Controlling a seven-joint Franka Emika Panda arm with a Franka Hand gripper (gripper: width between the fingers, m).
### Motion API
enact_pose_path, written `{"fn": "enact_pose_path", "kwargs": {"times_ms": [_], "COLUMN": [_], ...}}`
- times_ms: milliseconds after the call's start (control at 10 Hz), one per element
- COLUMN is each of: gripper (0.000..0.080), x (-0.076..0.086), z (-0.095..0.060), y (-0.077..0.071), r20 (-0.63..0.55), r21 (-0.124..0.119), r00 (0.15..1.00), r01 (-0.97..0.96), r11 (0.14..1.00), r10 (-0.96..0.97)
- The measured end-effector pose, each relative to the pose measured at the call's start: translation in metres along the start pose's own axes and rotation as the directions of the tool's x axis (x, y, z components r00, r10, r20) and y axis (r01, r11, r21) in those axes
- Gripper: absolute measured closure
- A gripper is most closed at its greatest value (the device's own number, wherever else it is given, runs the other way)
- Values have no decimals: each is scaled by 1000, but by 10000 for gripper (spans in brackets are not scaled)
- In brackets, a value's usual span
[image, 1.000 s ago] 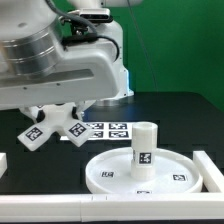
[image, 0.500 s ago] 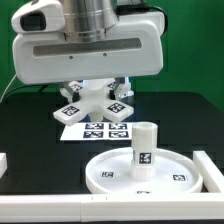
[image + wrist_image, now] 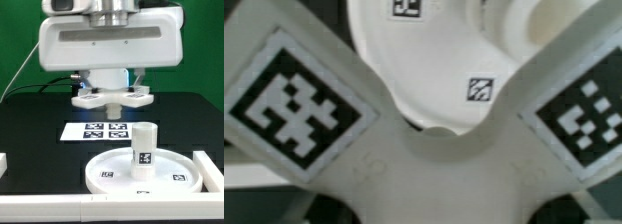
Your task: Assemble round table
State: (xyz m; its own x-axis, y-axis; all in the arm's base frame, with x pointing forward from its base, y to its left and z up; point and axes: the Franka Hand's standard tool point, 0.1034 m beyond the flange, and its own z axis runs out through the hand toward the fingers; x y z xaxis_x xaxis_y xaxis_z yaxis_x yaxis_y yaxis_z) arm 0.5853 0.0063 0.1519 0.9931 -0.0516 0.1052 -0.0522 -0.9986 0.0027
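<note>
Your gripper (image 3: 112,92) holds the cross-shaped foot (image 3: 113,99), clamped on its middle. Fingertips aren't clear in either view. In the wrist view the foot (image 3: 420,165) fills the frame, two tagged arms splayed, with the round disc (image 3: 420,60) behind. The foot hangs level in the air, beyond the round disc (image 3: 108,172) and higher than it, touching nothing else. The disc lies flat on the black table (image 3: 35,135), rim up, tags on its floor. The leg (image 3: 144,150) stands upright on the disc, near its centre, tag facing the exterior camera. The marker board (image 3: 105,130) lies flat just beyond the disc, under the foot. A white rail (image 3: 50,208) runs just in front of the disc.
</note>
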Motion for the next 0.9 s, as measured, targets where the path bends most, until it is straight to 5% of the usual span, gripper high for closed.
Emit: {"fn": "enact_pose_path", "kwargs": {"times_ms": [100,200,400,700,900], "gripper": [353,353,353,353,353], "x": [-3,-2,-2,-19,-22], "z": [1,2,3,10,15], "y": [-16,-9,-7,-33,-33], "r20": [10,11,12,8,13], "r21": [-36,-15,-16,-3,4], "r00": [999,999,999,1000,1000], "r01": [53,43,37,23,9], "r11": [998,999,999,1000,1000], "r10": [-52,-43,-37,-23,-9]}}
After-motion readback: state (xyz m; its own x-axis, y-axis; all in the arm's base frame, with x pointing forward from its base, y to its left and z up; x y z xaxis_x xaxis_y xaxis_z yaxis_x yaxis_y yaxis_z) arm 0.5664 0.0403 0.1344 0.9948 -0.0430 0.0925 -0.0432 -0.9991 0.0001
